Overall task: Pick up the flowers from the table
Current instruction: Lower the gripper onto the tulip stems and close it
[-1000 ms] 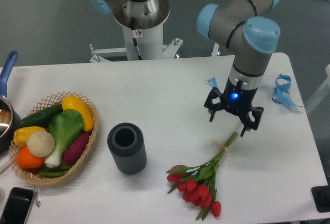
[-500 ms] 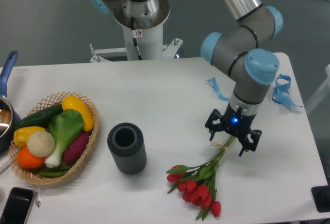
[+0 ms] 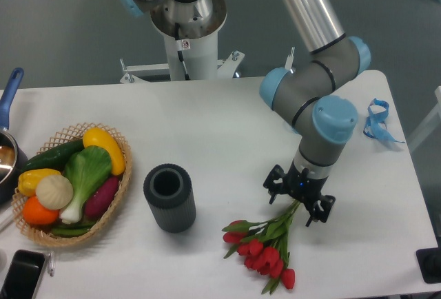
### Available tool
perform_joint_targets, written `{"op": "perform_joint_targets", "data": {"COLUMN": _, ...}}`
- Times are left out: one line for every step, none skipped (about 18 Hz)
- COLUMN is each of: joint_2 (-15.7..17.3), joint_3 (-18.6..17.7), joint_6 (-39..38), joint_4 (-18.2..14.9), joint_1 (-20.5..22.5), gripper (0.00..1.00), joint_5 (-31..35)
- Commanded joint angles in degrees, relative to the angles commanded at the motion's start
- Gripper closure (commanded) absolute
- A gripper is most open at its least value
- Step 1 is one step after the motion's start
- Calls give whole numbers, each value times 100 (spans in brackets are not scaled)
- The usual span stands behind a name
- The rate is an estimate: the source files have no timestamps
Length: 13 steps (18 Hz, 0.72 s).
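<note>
The flowers [image 3: 265, 247] lie flat on the table [image 3: 220, 133], toward its near right part, red heads pointing at the near edge and stems running up and right beneath the gripper [image 3: 298, 200]. The gripper stands low over the stem ends, its fingers spread wide to either side of them and nothing clasped. The bunch is judged light, soft and easily crushed; the bundled stems offer the firmest hold, the blooms the poorest. The dark cylinder [image 3: 169, 197] stands well apart to the left, the basket [image 3: 118, 199] of vegetables farther still, and the blue ribbon [image 3: 377, 121] near the far right edge; room above appears open for a straight lift.
</note>
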Motion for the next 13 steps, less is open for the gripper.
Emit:
{"op": "perform_joint_targets", "data": {"joint_2": -44, "joint_3": 35, "joint_6": 0, "joint_4": 0, "joint_1": -9, "gripper": 0, "joint_5": 0}}
{"op": "perform_joint_targets", "data": {"joint_2": -44, "joint_3": 27, "joint_6": 17, "joint_4": 0, "joint_1": -9, "gripper": 0, "joint_5": 0}}
{"op": "perform_joint_targets", "data": {"joint_2": -44, "joint_3": 27, "joint_6": 26, "joint_4": 0, "joint_1": -9, "gripper": 0, "joint_5": 0}}
{"op": "perform_joint_targets", "data": {"joint_2": -53, "joint_3": 9, "joint_6": 44, "joint_4": 9, "joint_1": -9, "gripper": 0, "joint_5": 9}}
{"op": "perform_joint_targets", "data": {"joint_2": -45, "joint_3": -17, "joint_6": 53, "joint_4": 17, "joint_1": -9, "gripper": 0, "joint_5": 9}}
{"op": "perform_joint_targets", "data": {"joint_2": -44, "joint_3": -26, "joint_6": 53, "joint_4": 26, "joint_1": -9, "gripper": 0, "joint_5": 9}}
{"op": "perform_joint_targets", "data": {"joint_2": -53, "joint_3": -26, "joint_6": 53, "joint_4": 26, "joint_1": -9, "gripper": 0, "joint_5": 9}}
{"op": "perform_joint_targets", "data": {"joint_2": -62, "joint_3": -26, "joint_6": 53, "joint_4": 35, "joint_1": -9, "gripper": 0, "joint_5": 9}}
{"op": "perform_joint_targets", "data": {"joint_2": -71, "joint_3": -26, "joint_6": 53, "joint_4": 35, "joint_1": -9, "gripper": 0, "joint_5": 17}}
{"op": "perform_joint_targets", "data": {"joint_2": -80, "joint_3": -26, "joint_6": 61, "joint_4": 44, "joint_1": -9, "gripper": 0, "joint_5": 18}}
{"op": "perform_joint_targets", "data": {"joint_2": -106, "joint_3": -17, "joint_6": 62, "joint_4": 44, "joint_1": -9, "gripper": 0, "joint_5": 18}}
{"op": "perform_joint_targets", "data": {"joint_2": -115, "joint_3": -17, "joint_6": 62, "joint_4": 44, "joint_1": -9, "gripper": 0, "joint_5": 26}}
{"op": "perform_joint_targets", "data": {"joint_2": -123, "joint_3": -17, "joint_6": 62, "joint_4": 44, "joint_1": -9, "gripper": 0, "joint_5": 26}}
